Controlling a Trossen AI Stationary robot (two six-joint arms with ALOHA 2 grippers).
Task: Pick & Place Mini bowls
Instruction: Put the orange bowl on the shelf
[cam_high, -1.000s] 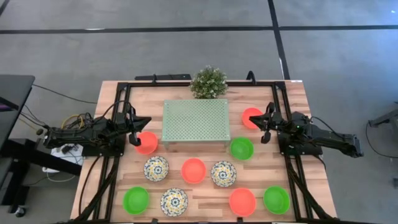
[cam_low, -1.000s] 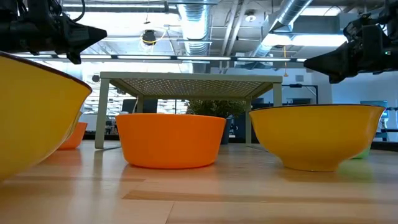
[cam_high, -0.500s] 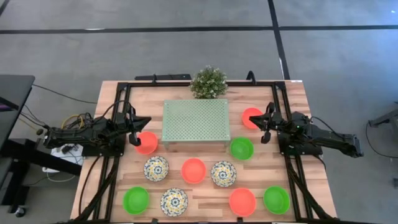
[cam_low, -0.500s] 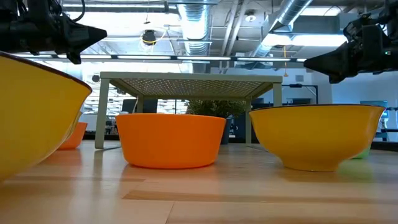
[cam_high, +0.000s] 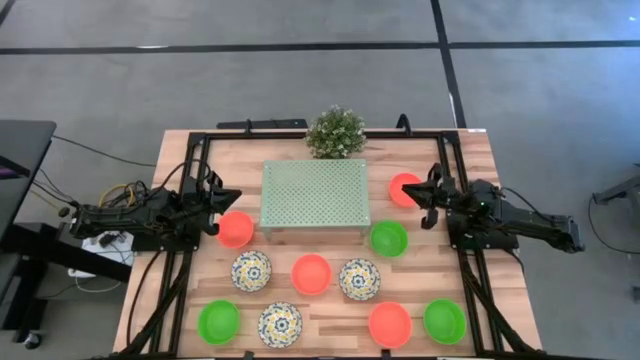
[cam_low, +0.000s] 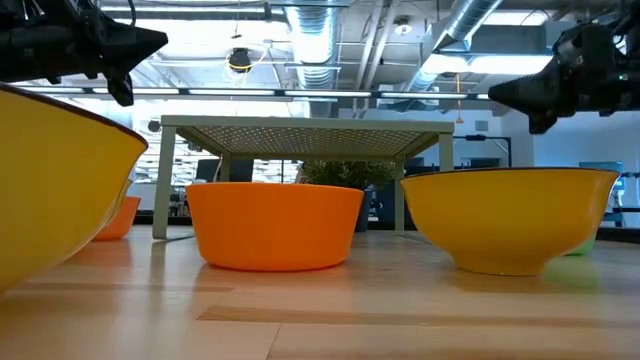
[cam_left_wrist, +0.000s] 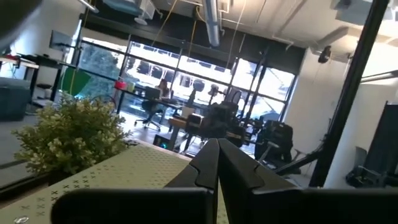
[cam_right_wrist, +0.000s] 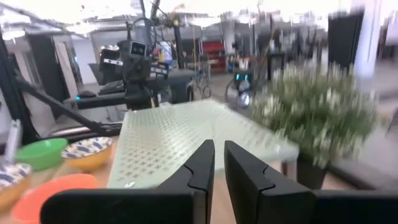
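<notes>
Since a second ago both grippers have risen a little, the left gripper lifting off the orange-red bowl it hovered over, the right gripper shifting the same way beside its bowl; no bowl has moved.

The wooden table carries the pale green perforated platform at its middle, standing on legs; behind it, at the far edge, sits the small bushy plant; the left arm reaches in from the left side and the right arm from the right.

The mini bowls lie spread on the table, none of them on the platform; an orange-red bowl sits just left of the platform, near the left gripper; another orange-red bowl sits just right of it, beside the right gripper; a green bowl lies off the platform's near right corner; in the next row stand a patterned bowl, an orange-red bowl and a patterned bowl; along the near edge lie a green bowl, a patterned bowl, an orange-red bowl and a green bowl.

The left gripper's fingers are pressed together on nothing; the right gripper's fingers stand a narrow gap apart, with nothing between them.
</notes>
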